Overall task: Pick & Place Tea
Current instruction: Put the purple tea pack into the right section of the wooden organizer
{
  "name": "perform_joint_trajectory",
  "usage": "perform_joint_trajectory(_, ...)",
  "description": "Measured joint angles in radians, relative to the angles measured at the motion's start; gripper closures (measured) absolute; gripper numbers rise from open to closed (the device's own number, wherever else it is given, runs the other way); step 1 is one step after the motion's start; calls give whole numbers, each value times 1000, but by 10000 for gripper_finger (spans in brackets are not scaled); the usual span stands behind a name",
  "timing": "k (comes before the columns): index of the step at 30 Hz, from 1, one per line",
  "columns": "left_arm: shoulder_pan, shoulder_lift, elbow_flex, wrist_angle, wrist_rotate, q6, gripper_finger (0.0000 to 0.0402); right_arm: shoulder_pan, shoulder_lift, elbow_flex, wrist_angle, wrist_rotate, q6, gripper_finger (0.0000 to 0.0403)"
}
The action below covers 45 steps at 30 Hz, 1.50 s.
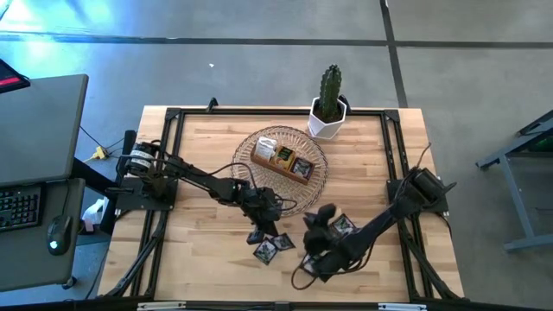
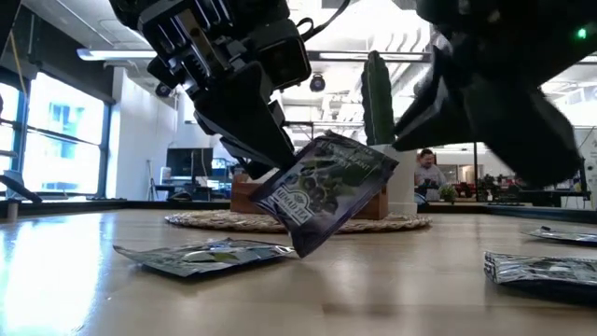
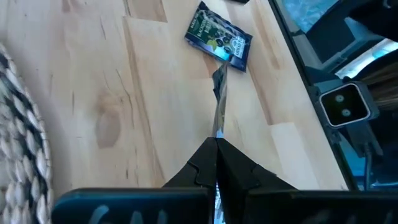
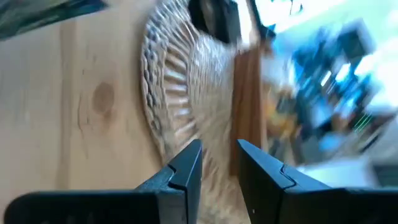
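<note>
My left gripper (image 2: 276,161) (image 1: 259,212) hovers over the table's near middle, shut on a dark blue tea packet (image 2: 328,191). The left wrist view shows that packet edge-on (image 3: 217,102). Another dark packet (image 3: 219,36) (image 2: 201,255) lies flat on the table nearby. More packets (image 1: 265,251) (image 1: 285,243) (image 1: 343,225) lie flat near the front edge. My right gripper (image 4: 219,165) (image 1: 318,223) is open in the air, right of the left one, and points at the wicker basket (image 4: 177,93). It touches nothing. My left gripper pinches the dark blue packet between its two fingers at the upper edge (image 2: 284,173). The fingers (image 2: 244,112) come slanting down from above. The packet hangs tilted below them, its lower corner (image 2: 304,248) close to the table; whether that corner touches, I cannot tell.
The round wicker basket (image 1: 281,160) lies in the table's far middle with the brown wooden compartment box (image 1: 283,161) on it. A potted cactus (image 1: 329,102) stands at the far edge. The black frame rails (image 1: 393,147) run along the table's sides. A person sits in the room behind.
</note>
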Motion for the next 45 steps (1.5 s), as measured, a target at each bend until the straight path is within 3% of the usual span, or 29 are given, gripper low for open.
perform_joint_trajectory(4,0,0,0,0,-14,0,401,4,-30,0,-53,-137,225,309)
perform_joint_trajectory(10,0,0,0,0,-16,-3,401,2,-37,0,123,-390,322,309)
perform_joint_trajectory(13,0,0,0,0,-17,-3,401,-9,-55,0,176,-447,357,309)
perform_joint_trajectory(17,0,0,0,6,-17,-18,401,-36,-94,2,247,-427,428,309)
perform_joint_trajectory(23,0,0,0,6,-13,-27,401,-125,-97,2,307,-664,488,308)
perform_joint_trajectory(35,0,0,0,6,-5,-26,401,-213,-96,1,360,-806,434,308)
perform_joint_trajectory(45,0,0,0,7,-5,-26,401,-221,-91,-111,606,-866,393,309)
